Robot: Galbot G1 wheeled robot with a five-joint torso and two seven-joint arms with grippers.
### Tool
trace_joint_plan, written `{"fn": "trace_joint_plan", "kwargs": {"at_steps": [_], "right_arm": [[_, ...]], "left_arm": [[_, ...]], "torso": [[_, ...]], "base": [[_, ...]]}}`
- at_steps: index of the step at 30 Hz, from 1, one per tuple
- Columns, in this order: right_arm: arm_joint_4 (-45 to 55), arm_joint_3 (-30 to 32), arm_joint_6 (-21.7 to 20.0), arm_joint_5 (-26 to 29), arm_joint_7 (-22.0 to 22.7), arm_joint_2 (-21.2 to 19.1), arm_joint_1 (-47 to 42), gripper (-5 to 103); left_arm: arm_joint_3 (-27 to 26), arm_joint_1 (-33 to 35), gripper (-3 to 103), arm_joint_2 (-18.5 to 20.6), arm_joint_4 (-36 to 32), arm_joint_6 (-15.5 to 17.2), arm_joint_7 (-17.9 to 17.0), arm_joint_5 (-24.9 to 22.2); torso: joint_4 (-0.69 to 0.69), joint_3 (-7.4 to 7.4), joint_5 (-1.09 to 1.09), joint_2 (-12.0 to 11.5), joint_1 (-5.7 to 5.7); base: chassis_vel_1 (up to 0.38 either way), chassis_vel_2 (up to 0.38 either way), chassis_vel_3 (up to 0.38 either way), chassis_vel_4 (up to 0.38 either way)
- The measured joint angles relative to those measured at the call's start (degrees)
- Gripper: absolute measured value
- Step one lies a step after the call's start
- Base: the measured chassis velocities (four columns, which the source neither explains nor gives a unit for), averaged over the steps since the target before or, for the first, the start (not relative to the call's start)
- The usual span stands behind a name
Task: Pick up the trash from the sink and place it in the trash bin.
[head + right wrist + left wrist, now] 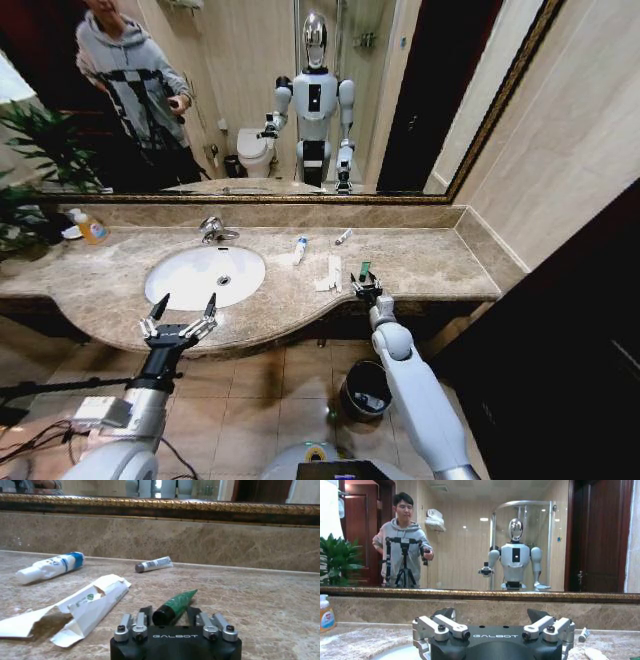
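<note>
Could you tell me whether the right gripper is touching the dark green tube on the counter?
Not yet touching: in the right wrist view, the right gripper has its fingers open on both sides of the dark green tube.

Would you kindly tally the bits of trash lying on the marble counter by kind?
Green tube, between the right claw's fingers: 1
White tubes, blue-labelled and small grey-capped: 2
Torn white paper packets: 1
Total: 4
</note>
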Motion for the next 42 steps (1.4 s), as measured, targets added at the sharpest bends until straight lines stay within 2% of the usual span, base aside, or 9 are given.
{"fn": "trace_joint_plan", "kwargs": {"at_steps": [1,3,7,20,30,35,37,38,42], "right_arm": [[0.0,0.2,0.0,0.0,0.0,0.0,0.0,47],[0.0,0.4,0.0,0.1,0.0,-0.2,-0.1,36],[0.0,1.6,0.0,0.4,-0.4,-0.3,-0.1,22],[6.5,4.6,0.0,2.3,-0.8,-2.0,-3.7,21],[21.4,7.1,0.9,3.6,-1.3,-3.3,-16.7,21],[25.7,8.2,3.9,2.6,-1.7,-1.8,-23.9,21],[26.3,8.8,9.2,2.0,-4.6,-1.0,-28.2,21],[26.3,8.8,9.2,2.0,-4.6,-1.0,-28.2,21],[24.3,9.0,16.4,-0.6,-6.4,-0.4,-34.3,21]], "left_arm": [[0.0,0.0,100,0.0,0.0,0.0,0.0,0.0],[0.0,0.0,100,0.0,0.0,0.0,0.0,0.0],[0.0,0.0,100,0.0,0.0,0.0,0.0,0.0],[0.0,0.0,100,0.0,0.0,0.0,0.0,0.0],[0.0,0.0,100,0.0,0.0,0.0,0.0,0.0],[0.0,0.0,100,0.0,0.0,0.0,0.0,0.0],[0.0,0.0,100,0.0,0.0,0.0,0.0,0.0],[0.0,0.0,100,0.0,0.0,0.0,0.0,0.0],[0.0,0.0,100,0.0,0.0,0.0,0.0,0.0]], "torso": [[0.00,0.00,0.00,0.0,0.00],[0.00,0.00,0.00,0.0,0.00],[0.00,0.00,0.00,0.0,0.00],[0.00,0.00,0.00,0.0,0.00],[0.00,-0.01,0.00,0.0,-0.01],[0.00,-0.01,0.00,0.0,-0.01],[0.00,-0.01,0.00,0.0,-0.01],[0.00,-0.01,0.00,0.0,-0.01],[0.00,-0.01,0.00,0.0,-0.01]], "base": [[0.000,0.000,0.000,0.000],[0.000,0.000,0.000,0.000],[0.000,0.000,0.000,0.000],[0.000,0.000,0.000,0.000],[0.000,0.000,0.000,0.000],[0.000,0.000,0.000,0.000],[0.000,0.000,0.000,0.000],[0.000,0.000,0.000,0.000],[0.000,0.000,0.000,0.000]]}}
